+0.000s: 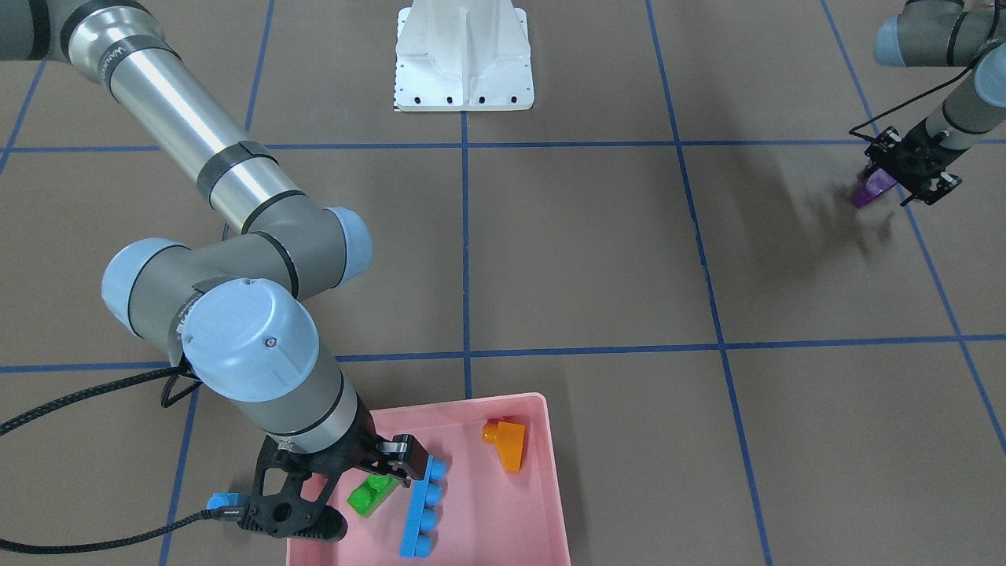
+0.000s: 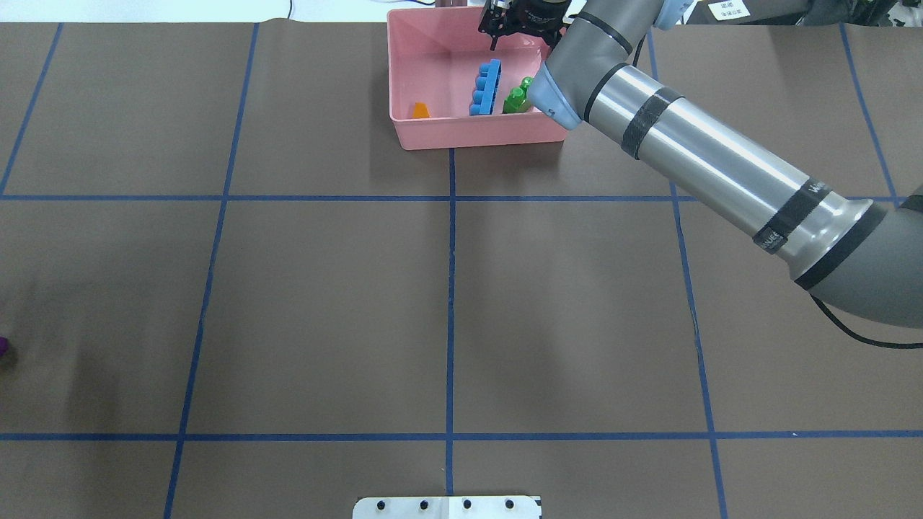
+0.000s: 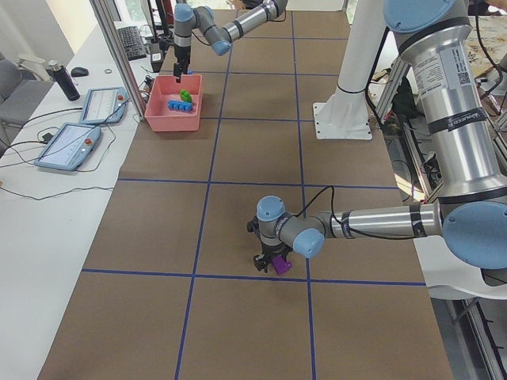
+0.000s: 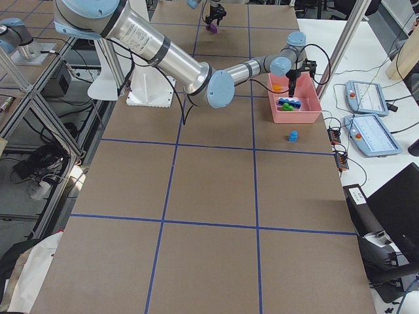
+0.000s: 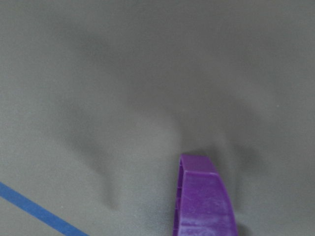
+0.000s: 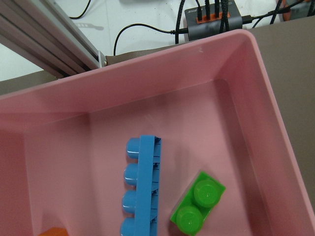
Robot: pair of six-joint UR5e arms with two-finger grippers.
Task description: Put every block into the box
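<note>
Pink plastic box (image 1: pixel 503 519): bottom ctr of the front-facing view, cut off by the lower edge. In the overhead view it sits at top ctr. It rests on the brown table (image 1: pixel 597 259), which is marked w/ blue tape lines.

Box contents (3 blocks):
1. Long light-blue bar (image 1: pixel 423 509). It lies on its side, running approx. top to bottom in the front-facing view, studs toward frame right.
2. Green two-stud block (image 1: pixel 372 495). It is just left of the bar, studs up and tilted. Contact w/ the bar cannot be confirmed.
3. Orange sloped block (image 1: pixel 507 444). It is in the upper right part of the box, apart from the other two.

Outside the box:
- Small light-blue cube (image 4: pixel 293 136). It is on the table, just below the box in the exterior right view.
- Purple sloped block (image 1: pixel 871 192). It is at upper right of the front-facing view, well apart from the box.

R gripper (image 2: pixel 495 40): over the box, at its left side in the front-facing view, above the green block and the bar's upper end. No block is seen between the fingers. Finger spacing cannot be read, so whether they stand apart or together cannot be told.

L gripper (image 1: pixel 884 185): upper right of the front-facing view, fingers still wide open, starting to close on the purple sloped block. In the L wrist view the block fills the bottom edge right of ctr, w/ shadowed table behind it and a blue tape line at lower left. Whether the block touches the table cannot be told.

White pedestal base (image 1: pixel 464 63): top ctr of the front-facing view.
</note>
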